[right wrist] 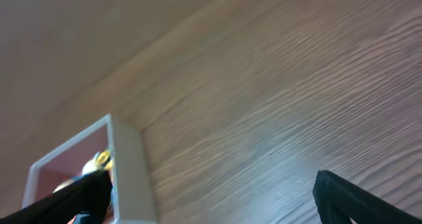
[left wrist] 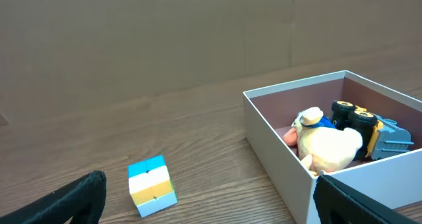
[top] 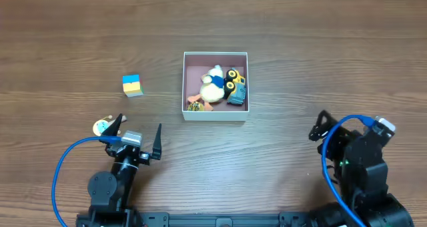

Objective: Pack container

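One blue, white and yellow plastic cube (top: 132,85) is lying unpacked left of the square white-walled container (top: 215,115), so the left gripper (top: 140,125), fingers spread, is probably lining up for that pick next, while the right gripper (top: 319,124) is moving, spread too.

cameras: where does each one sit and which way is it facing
overhead: fixed above the table, looking straight down on the container, the cube, and the left arm and right arm at the bottom.
left wrist: low over the table, facing the cube and the container's corner; the left gripper shows its fingers at the lower corners.
right wrist: low, tilted, facing bare table with the container far left; the right gripper shows its fingers likewise.
shared: all three see the container; only overhead and left wrist see the cube.
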Available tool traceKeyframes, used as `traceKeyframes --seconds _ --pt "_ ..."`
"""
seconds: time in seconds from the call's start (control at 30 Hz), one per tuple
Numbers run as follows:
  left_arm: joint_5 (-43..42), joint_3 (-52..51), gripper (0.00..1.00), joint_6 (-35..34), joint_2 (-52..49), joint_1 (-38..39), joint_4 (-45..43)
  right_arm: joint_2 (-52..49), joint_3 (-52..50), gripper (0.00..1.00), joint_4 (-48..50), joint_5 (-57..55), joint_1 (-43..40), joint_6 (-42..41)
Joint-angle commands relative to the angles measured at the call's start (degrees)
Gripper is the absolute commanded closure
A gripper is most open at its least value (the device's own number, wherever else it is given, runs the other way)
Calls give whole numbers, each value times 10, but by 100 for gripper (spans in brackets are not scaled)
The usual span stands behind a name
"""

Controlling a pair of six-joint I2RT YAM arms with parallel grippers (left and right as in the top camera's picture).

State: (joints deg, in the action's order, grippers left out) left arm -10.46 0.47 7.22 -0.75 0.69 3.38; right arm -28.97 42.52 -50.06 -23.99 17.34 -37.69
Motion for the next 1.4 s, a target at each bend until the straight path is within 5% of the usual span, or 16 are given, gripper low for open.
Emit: traceKeyframes --seconds 0.0,1.37 --pt "3 -2 0 -10 4 -4 0 3 -2 0 13 -81 1 2" --pt "3 -2 0 -10 4 -4 0 3 -2 0 -11 -74 1 2"
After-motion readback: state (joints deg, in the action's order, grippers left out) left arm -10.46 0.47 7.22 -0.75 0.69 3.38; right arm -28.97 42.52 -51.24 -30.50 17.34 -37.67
